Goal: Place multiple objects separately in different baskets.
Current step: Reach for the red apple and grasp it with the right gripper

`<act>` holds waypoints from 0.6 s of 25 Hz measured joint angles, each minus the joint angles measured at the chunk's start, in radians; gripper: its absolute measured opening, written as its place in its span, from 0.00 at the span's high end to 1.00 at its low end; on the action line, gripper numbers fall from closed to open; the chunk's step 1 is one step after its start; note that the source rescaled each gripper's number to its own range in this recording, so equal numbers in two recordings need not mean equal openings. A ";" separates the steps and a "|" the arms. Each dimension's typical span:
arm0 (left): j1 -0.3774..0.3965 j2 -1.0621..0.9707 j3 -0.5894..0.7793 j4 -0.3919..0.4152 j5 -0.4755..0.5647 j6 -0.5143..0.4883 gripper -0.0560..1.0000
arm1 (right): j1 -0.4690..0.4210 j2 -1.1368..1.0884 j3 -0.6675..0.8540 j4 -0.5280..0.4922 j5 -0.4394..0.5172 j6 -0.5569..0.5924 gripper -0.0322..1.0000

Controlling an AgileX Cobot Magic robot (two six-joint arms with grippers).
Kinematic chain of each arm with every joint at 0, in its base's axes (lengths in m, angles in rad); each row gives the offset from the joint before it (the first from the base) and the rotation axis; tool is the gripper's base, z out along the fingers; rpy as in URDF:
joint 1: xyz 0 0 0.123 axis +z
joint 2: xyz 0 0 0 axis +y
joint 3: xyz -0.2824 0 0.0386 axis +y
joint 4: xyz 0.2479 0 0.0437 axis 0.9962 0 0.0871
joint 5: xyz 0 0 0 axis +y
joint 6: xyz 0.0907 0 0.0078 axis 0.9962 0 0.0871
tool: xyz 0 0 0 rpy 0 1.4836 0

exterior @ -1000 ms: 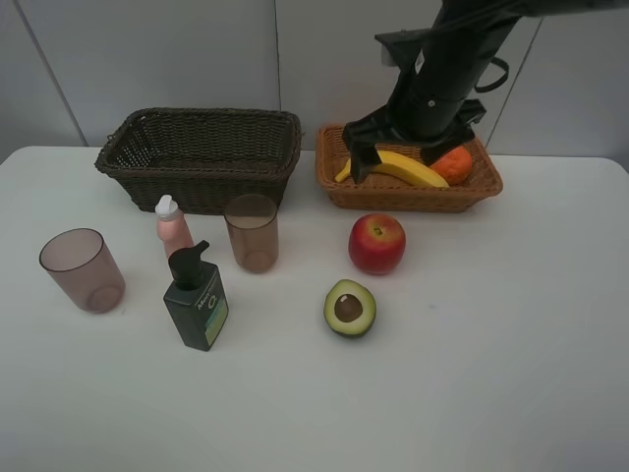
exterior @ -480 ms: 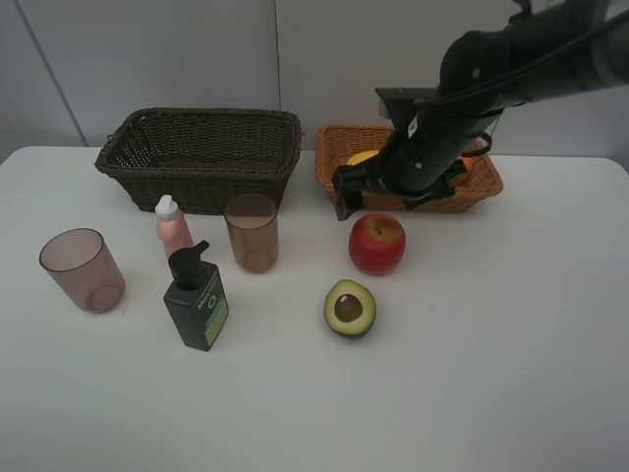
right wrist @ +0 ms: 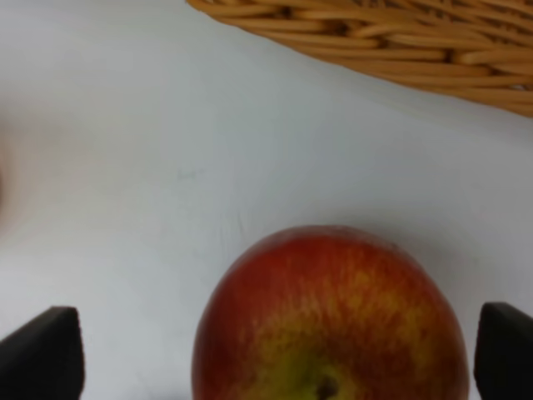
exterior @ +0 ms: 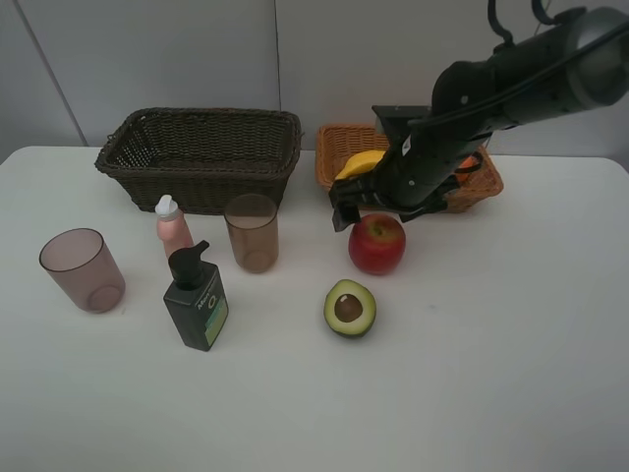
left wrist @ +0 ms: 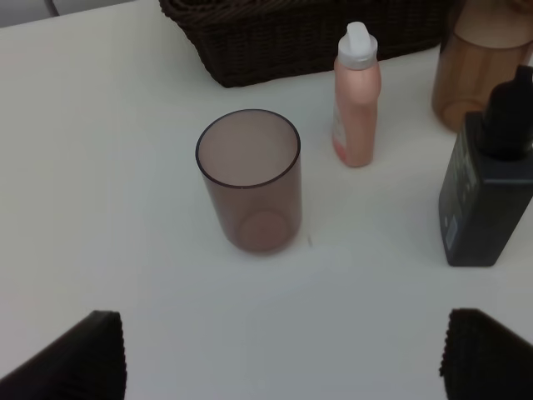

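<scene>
Over the white table (exterior: 491, 344) in the high view, the right gripper (exterior: 375, 208) hangs wide just above the red apple (exterior: 376, 244), in front of the tan basket (exterior: 484, 187) holding the banana (exterior: 359, 162). At the left wrist, the left gripper (left wrist: 283, 354) is spread wide, holding nothing, facing a brownish-pink cup (left wrist: 248, 179) and a pink bottle (left wrist: 356, 108). At the right wrist, the apple sits between the parted fingertips (right wrist: 42, 358), apart from both.

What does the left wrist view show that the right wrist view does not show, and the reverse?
Only the left wrist view: a brownish-pink cup, the pink bottle, the dark pump bottle, part of a second cup and the dark brown basket. Only the right wrist view: the red apple and the rim of the tan basket. Both: the white table and open jaws, each arm's own.
</scene>
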State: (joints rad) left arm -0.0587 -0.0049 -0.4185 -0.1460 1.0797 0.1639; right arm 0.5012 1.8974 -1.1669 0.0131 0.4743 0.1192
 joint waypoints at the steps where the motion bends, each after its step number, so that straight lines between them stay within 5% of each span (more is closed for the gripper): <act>1: 0.000 0.000 0.000 0.000 0.000 0.000 0.00 | 0.000 0.004 0.000 -0.001 -0.001 0.000 0.01; 15: 0.000 0.000 0.000 0.000 0.000 0.000 0.00 | -0.001 0.092 0.001 -0.021 -0.003 0.000 0.01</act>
State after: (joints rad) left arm -0.0587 -0.0049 -0.4185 -0.1460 1.0797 0.1639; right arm 0.5002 1.9891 -1.1658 -0.0079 0.4712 0.1192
